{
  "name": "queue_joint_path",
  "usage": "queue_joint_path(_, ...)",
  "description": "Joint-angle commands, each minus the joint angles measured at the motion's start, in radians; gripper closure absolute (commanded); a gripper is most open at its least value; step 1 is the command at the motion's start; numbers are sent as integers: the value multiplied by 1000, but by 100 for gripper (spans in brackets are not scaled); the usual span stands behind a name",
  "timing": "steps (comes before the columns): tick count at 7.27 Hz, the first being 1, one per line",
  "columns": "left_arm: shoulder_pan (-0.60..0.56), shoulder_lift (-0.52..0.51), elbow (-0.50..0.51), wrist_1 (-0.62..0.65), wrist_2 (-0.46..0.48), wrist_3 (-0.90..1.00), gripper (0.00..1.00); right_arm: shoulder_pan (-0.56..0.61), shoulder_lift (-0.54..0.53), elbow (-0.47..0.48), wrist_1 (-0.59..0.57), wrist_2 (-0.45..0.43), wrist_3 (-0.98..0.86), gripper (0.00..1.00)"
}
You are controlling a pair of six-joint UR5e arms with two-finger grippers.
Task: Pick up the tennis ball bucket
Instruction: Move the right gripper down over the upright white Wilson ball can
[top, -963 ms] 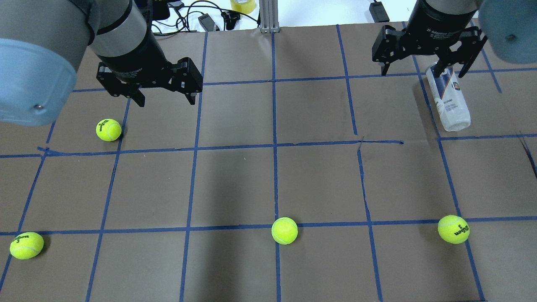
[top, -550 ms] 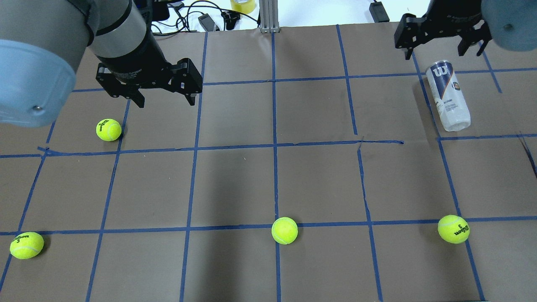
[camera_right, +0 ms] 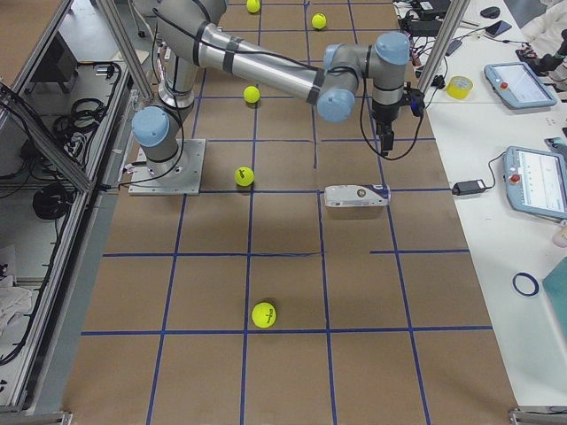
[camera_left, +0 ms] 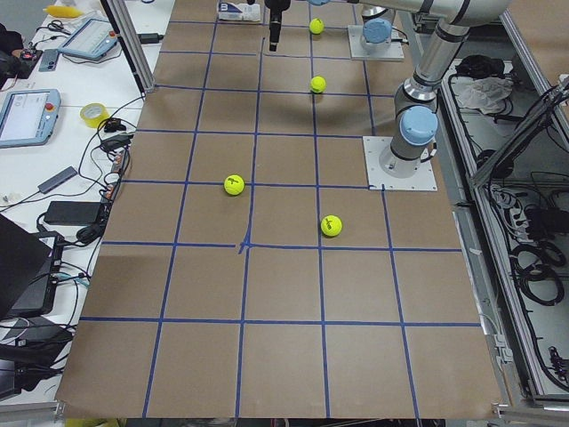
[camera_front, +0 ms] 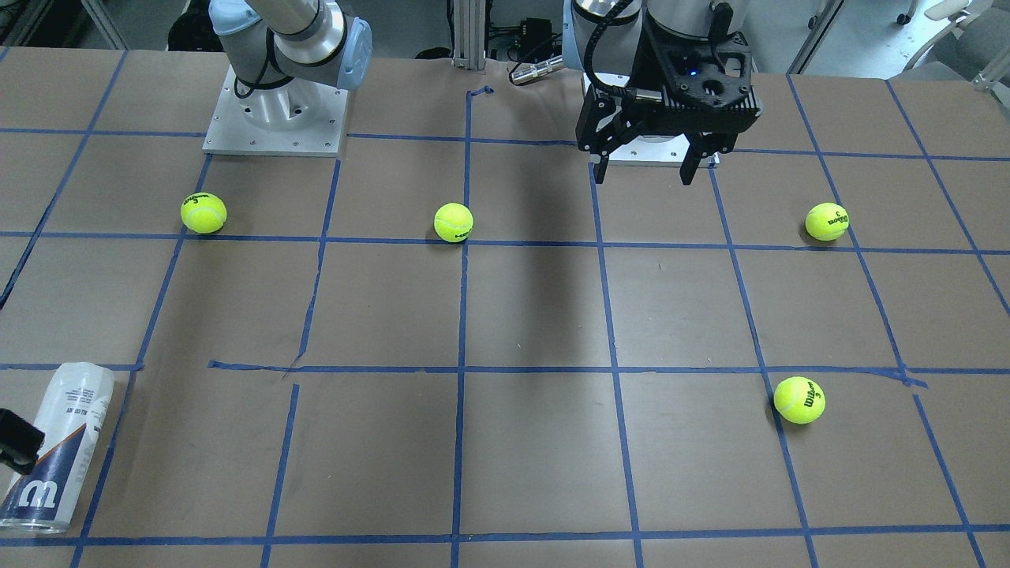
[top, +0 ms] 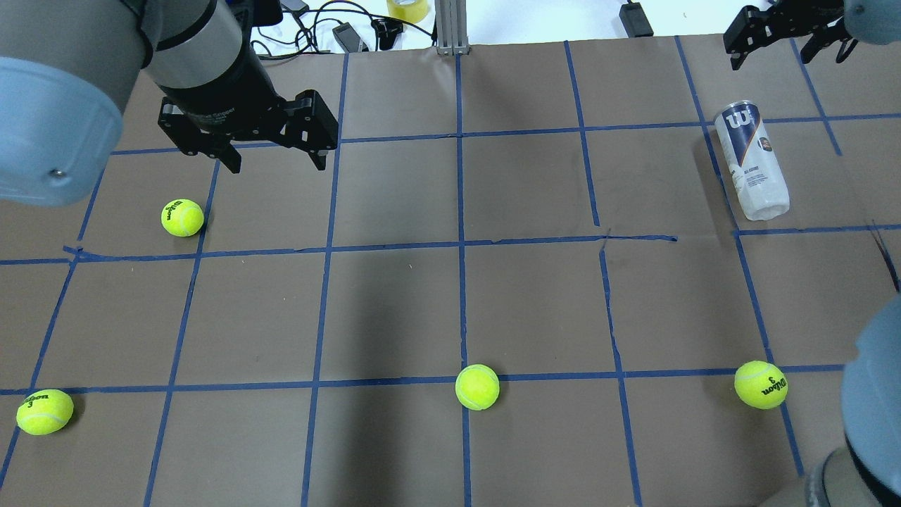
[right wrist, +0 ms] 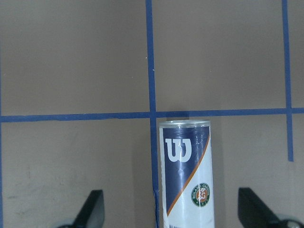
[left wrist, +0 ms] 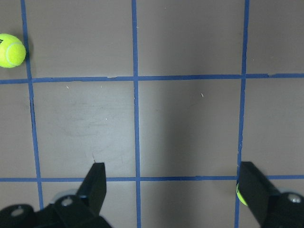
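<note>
Five tennis balls (top: 477, 387), some stamped "Wilson 3", and one tennis ball bucket (top: 752, 160) marked "W" lie on the bench (top: 535, 303); left jaws and right jaws gape empty.

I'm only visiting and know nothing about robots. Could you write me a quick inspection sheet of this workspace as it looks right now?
Surface: table covered in brown paper with a blue tape grid.
Job's things: bucket lies on its side, not lifted, with nothing touching it.
Clutter: tennis balls, five, loose and spread apart.
Grippers: left gripper open, empty, above the table. Right gripper open, empty, near the bucket's rim end.
Cables: cables bunched past the table's far edge.
Surroundings: yellow tape roll past that edge, and tablets on a side bench.
</note>
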Motion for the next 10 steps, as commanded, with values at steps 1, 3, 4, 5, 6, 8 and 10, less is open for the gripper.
queue_joint_path(1,32,18,3,4,-1,-1,0,-9,184,-88,-79,4,-17,0)
queue_joint_path(3,31,44,-50,41,-1,-1,0,-35,231,-88,-115,-5,-39,0)
queue_joint_path(4,31,60,-84,70,0,-1,0,-35,238,-85,-113,-10,-39,0)
queue_joint_path(5,31,63,-99,102,-1,-1,0,-35,249,-80,-107,2,-37,0)
queue_joint_path(6,31,58,-103,105,2,-12,0,-35,254,-73,-101,-7,-39,0)
queue_joint_path(8,49,47,-90,93,2,-1,0,-35,258,-71,-74,-20,-39,0)
queue_joint_path(10,51,55,-104,67,3,-1,0,-35,266,-73,-55,-21,-29,0)
